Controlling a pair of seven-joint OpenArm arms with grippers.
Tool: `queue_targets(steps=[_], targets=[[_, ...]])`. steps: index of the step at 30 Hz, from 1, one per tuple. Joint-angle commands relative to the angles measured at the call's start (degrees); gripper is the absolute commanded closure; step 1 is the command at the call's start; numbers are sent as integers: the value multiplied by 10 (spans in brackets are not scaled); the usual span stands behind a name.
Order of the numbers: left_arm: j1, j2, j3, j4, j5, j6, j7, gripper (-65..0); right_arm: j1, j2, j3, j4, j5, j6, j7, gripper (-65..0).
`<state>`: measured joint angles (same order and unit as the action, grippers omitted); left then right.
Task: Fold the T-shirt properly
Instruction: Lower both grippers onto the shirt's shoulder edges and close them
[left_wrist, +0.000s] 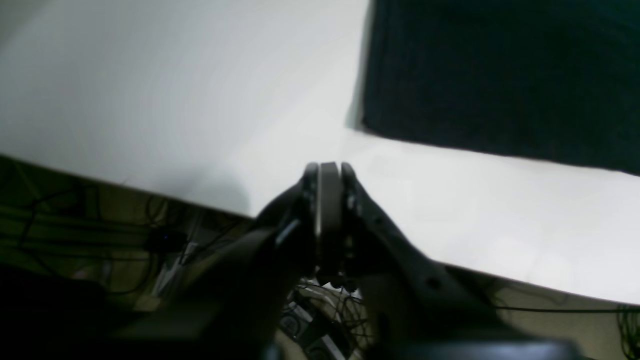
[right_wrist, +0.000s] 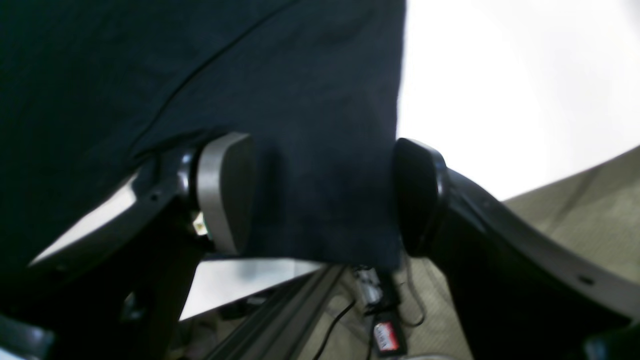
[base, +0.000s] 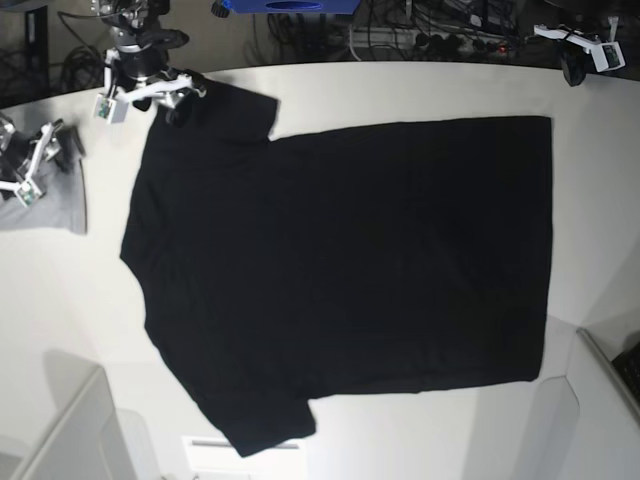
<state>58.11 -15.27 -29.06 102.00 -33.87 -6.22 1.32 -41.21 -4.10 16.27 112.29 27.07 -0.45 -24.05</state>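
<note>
T-shirt (right_wrist: 200, 75) blurred, cropped by top edge.

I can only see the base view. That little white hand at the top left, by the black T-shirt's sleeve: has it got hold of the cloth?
Observer: No. The right wrist view shows the right hand open wide, with the T-shirt showing between its pads, not pinched.
Operator: And the other hand, at the far corner?
Observer: The left hand is shut with nothing in it, over bare table.
Operator: Is it touching the T-shirt?
Observer: No. The T-shirt's corner lies ahead of it and off to one side, with white table between them.
</note>
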Motion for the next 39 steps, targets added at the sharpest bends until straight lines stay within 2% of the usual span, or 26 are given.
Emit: queue_targets(steps=[1, 3, 5, 9, 14, 20, 24, 26, 29, 30, 35, 39], targets=[[9, -3, -5, 7, -4, 0, -12, -127, 1, -1, 1, -3, 2, 2, 9, -410], [4, -3, -3, 7, -4, 0, -12, -225, 9, 0, 1, -21, 2, 2, 9, -410], [0, -2, -3, 6, -4, 0, -12, -276, 13, 4, 1, -31, 2, 2, 9, -410], [-1, -2, -5, 6, -10, 0, -12, -275, 24, 11, 1, -59, 2, 2, 10, -410], [-5, -4, -7, -25, -128, 0, -11, -275, 21, 11, -3, -69, 2, 2, 9, -401], [-35, -2, -5, -62, -142, 0, -11, -275, 14, 12, -38, -71, 0, 2, 9, -300], [-43, -1, -6, -70, -144, 0, -11, -275, 14, 12, -39, -72, 0, 2, 9, -218], [-53, -2, -6, -70, -145, 0, -10, -275, 16, 12, -39, -82, 0, 2, 9, -159], [-66, -1, -5, -72, -145, 0, -7, -275, 19, 12, -37, -98, 0, 2, 8, -23], [-71, 0, -6, -72, -146, 0, 7, -275, 19, 12, -37, -103, 1, 2, 8, 0], [-114, 4, -17, -72, -146, 0, 93, -275, 18, 12, -38, -108, 1, 2, 8, 0], [-151, 35, -59, -72, -145, 0, 145, -275, 16, 12, -38, -108, 1, 2, 8, 0]])
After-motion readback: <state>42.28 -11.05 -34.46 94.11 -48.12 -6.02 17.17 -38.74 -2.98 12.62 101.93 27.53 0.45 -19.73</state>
